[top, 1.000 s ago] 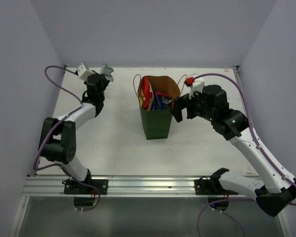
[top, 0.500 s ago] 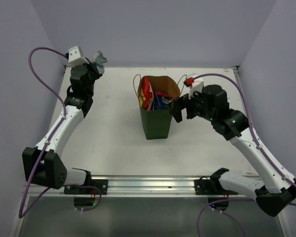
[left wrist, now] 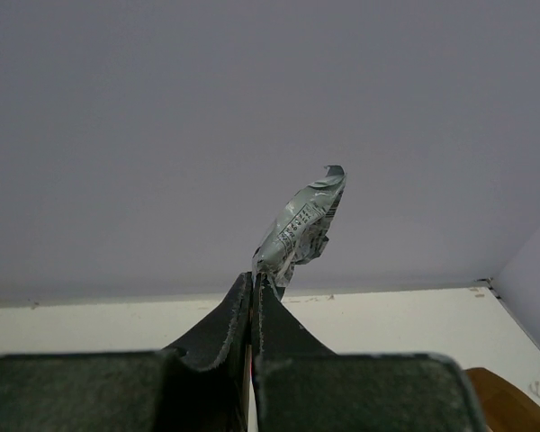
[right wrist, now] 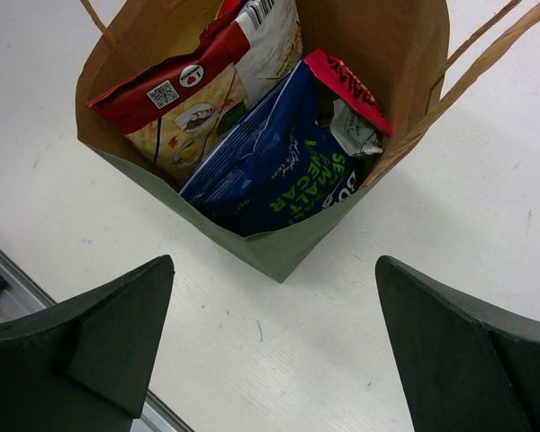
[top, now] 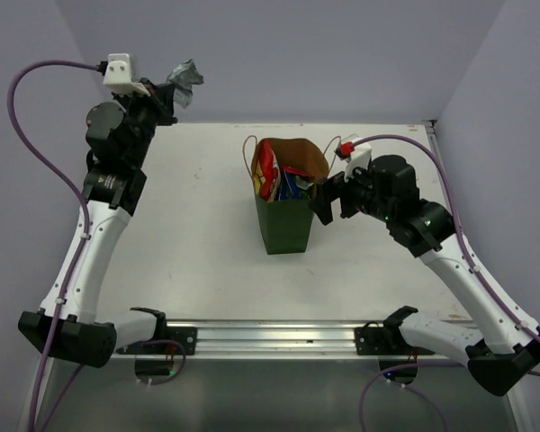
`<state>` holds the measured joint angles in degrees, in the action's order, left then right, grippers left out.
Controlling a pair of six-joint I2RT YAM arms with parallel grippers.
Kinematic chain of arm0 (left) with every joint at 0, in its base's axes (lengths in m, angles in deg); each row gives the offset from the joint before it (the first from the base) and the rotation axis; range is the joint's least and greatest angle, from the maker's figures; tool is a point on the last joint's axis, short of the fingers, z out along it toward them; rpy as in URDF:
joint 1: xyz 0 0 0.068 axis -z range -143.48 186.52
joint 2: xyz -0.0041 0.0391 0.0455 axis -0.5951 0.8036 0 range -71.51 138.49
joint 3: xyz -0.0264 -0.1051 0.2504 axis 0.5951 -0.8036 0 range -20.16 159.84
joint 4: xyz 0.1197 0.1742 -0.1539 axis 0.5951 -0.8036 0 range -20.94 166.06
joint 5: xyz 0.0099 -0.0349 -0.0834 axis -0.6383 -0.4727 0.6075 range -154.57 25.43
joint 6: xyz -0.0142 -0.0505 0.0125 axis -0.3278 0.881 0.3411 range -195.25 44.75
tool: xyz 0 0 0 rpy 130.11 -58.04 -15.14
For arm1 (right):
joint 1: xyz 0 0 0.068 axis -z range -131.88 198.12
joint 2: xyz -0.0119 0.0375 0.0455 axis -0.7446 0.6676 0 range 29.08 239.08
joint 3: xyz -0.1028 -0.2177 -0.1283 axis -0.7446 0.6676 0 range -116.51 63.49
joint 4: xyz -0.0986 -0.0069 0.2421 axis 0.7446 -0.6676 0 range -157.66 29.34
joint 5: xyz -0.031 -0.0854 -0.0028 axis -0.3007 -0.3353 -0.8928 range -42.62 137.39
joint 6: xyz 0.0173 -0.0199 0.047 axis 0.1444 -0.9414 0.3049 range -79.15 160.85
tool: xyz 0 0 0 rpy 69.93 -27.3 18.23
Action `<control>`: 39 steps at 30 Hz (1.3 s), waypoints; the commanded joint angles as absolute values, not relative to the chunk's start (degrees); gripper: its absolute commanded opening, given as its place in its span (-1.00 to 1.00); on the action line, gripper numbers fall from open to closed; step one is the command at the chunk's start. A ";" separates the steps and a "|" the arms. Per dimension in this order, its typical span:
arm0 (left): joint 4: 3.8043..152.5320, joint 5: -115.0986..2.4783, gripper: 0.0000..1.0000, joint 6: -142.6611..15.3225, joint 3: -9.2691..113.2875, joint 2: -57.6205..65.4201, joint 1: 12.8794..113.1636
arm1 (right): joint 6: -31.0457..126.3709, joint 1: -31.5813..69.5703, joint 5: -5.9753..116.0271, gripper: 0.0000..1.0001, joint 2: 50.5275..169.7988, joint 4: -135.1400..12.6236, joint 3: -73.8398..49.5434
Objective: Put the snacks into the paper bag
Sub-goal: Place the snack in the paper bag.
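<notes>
The dark green paper bag (top: 286, 225) stands upright in the middle of the worktop (top: 198, 261), holding a white-red-yellow chip bag (right wrist: 193, 99) and a blue packet (right wrist: 270, 162). The left end effector (top: 169, 92), raised well to the left of the paper bag, pinches a crumpled silver-grey packet (left wrist: 304, 225). The right end effector (top: 326, 200) gapes wide and empty just right of the paper bag's rim.

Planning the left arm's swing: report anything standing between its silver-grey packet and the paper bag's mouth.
Nothing visible does: bare table lies between the silver-grey packet and the paper bag. The mouth is open, partly filled; the right gripper hangs open at its right side.
</notes>
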<state>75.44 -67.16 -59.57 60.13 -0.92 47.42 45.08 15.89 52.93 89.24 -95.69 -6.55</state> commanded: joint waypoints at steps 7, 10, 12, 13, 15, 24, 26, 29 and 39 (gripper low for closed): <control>72.11 -53.59 -1.00 -67.69 67.20 -3.30 53.38 | 44.36 15.95 54.33 0.97 87.97 -92.92 -6.56; 72.98 -51.92 -1.00 -69.62 67.38 -3.39 56.63 | 44.36 15.87 54.42 0.97 87.71 -93.01 -6.39; 73.60 -50.08 -1.00 -70.15 67.55 -3.04 57.70 | 44.45 15.87 54.42 0.97 87.53 -93.01 -6.30; 73.78 -49.11 -1.00 -70.50 67.64 -2.78 58.57 | 44.54 15.95 54.42 0.97 87.44 -93.01 -6.30; 74.66 -46.21 -1.00 -71.12 67.55 -2.60 59.28 | 44.54 15.87 54.42 0.97 87.18 -92.92 -6.12; 73.52 -38.03 -1.00 -82.10 68.96 2.22 66.04 | 44.54 15.95 54.15 0.97 86.74 -93.01 -6.12; 72.73 -34.36 -1.00 -85.34 69.66 3.20 66.49 | 44.54 15.95 54.06 0.97 86.74 -93.01 -6.21; 72.46 -31.10 -1.00 -89.03 70.80 5.13 66.58 | 44.45 15.95 53.80 0.97 86.65 -93.36 -6.39; 69.39 -23.18 -1.00 -96.86 72.74 12.77 66.67 | 44.28 15.95 52.84 0.97 86.12 -94.15 -6.56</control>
